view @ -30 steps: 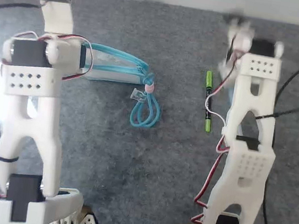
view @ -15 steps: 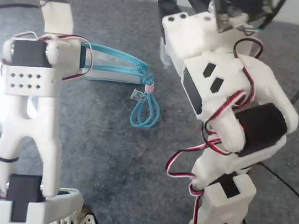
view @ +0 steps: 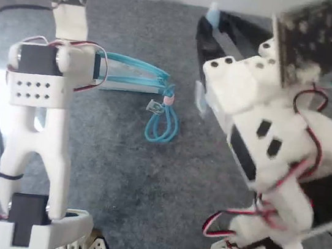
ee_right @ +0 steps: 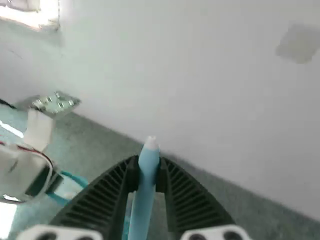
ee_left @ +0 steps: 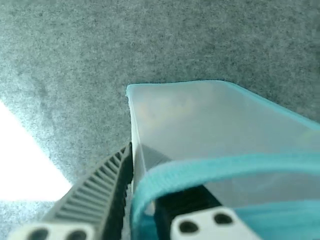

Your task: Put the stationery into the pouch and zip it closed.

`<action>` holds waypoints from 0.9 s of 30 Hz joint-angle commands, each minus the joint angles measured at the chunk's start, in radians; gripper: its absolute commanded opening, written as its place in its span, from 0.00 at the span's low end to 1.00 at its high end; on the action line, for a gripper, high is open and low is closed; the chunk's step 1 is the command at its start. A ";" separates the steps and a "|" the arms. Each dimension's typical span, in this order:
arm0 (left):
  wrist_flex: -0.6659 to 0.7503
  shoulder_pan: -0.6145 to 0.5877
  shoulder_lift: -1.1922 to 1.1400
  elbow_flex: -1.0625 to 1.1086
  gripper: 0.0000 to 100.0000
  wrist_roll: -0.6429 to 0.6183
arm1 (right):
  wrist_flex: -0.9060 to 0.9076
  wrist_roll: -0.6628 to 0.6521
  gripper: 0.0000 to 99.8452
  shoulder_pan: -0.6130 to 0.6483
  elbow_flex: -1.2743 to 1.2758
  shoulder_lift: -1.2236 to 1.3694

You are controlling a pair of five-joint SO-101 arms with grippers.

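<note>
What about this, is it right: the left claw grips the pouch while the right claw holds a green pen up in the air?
Not quite: the pen in the right claw is light blue, not green, as the right wrist view shows. The rest stands: the left claw grips the pouch, and the pen is held up in the air.

Right gripper [ee_right: 147,172] clamped aloft, left gripper [ee_left: 136,167] clamped low.
</note>
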State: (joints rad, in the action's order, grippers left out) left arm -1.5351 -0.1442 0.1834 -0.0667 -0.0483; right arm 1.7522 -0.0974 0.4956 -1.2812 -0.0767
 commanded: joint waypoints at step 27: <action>0.011 0.021 0.015 0.044 0.01 0.006 | -1.606 0.023 0.01 0.137 1.649 -0.545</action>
State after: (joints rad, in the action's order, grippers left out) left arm -1.5474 -0.1412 0.1818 -0.0161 -0.0483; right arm 0.4465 -0.0483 0.6260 0.0936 -0.5017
